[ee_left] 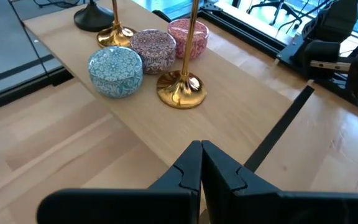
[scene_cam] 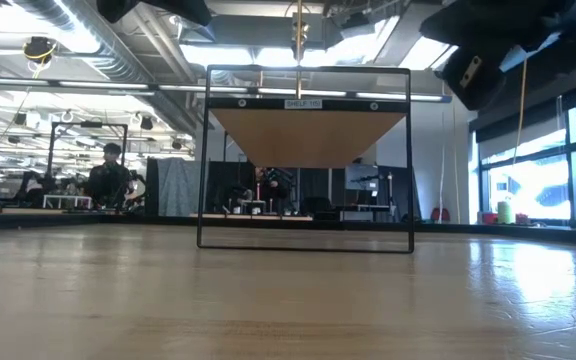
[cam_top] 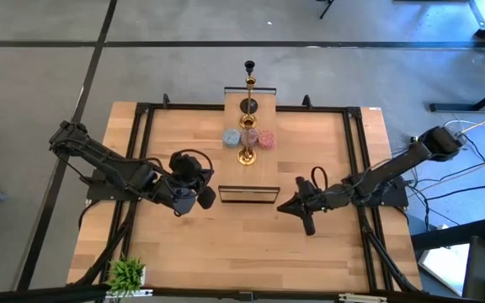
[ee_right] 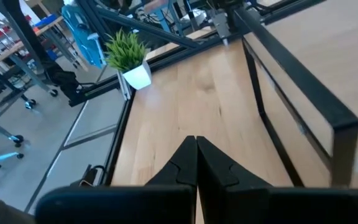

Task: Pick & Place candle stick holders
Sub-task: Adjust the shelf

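Note:
The candle stick holders stand in a cluster on a light wooden plank [cam_top: 248,118]. Nearest is a gold stem on a round base [ee_left: 180,90]. Behind it are a blue cup [ee_left: 115,71], a purplish cup [ee_left: 153,50] and a pink cup [ee_left: 188,36]. Farther back come a second gold base [ee_left: 114,36] and a black base [ee_left: 92,18]. My left gripper [ee_left: 201,152] is shut in the air, to the near left of the cluster and pointing toward it. My right gripper [cam_top: 285,206] is shut too, near and right of the cluster, and holds nothing.
The plank's near end rests on a black wire frame [cam_top: 249,194] standing mid-table. The frame's bars [ee_right: 303,118] are close beside my right gripper. A small green potted plant [cam_top: 127,273] stands at the near left corner. Bare wood lies along the near edge.

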Available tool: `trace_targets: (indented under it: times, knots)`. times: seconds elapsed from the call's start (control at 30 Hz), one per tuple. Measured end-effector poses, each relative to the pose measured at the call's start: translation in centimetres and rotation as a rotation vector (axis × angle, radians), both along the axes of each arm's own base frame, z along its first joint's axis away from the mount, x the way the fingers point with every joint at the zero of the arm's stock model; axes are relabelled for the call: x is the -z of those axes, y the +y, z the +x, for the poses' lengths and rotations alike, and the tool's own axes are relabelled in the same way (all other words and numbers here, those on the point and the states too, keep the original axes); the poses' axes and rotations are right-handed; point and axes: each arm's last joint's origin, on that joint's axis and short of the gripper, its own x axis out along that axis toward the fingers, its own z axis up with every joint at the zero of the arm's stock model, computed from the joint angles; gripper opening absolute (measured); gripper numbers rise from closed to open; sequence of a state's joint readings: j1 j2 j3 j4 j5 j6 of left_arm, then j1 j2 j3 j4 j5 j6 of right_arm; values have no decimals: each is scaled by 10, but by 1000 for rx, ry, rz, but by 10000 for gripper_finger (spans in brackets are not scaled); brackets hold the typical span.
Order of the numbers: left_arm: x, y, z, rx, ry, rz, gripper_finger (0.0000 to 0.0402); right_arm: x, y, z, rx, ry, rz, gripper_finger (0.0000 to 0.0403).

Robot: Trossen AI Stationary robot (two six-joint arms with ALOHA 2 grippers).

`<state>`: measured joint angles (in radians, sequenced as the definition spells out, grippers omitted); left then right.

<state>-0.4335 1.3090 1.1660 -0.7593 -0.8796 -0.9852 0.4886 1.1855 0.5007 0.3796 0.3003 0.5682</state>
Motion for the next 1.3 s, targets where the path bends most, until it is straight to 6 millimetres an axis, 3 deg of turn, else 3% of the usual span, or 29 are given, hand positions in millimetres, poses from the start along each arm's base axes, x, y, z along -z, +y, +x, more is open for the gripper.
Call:
trace_targets:
  times: [1.3]
  knots:
    - [-1,2,0,-34,-20,14,1,8,-11,4,201,36,-56,0]
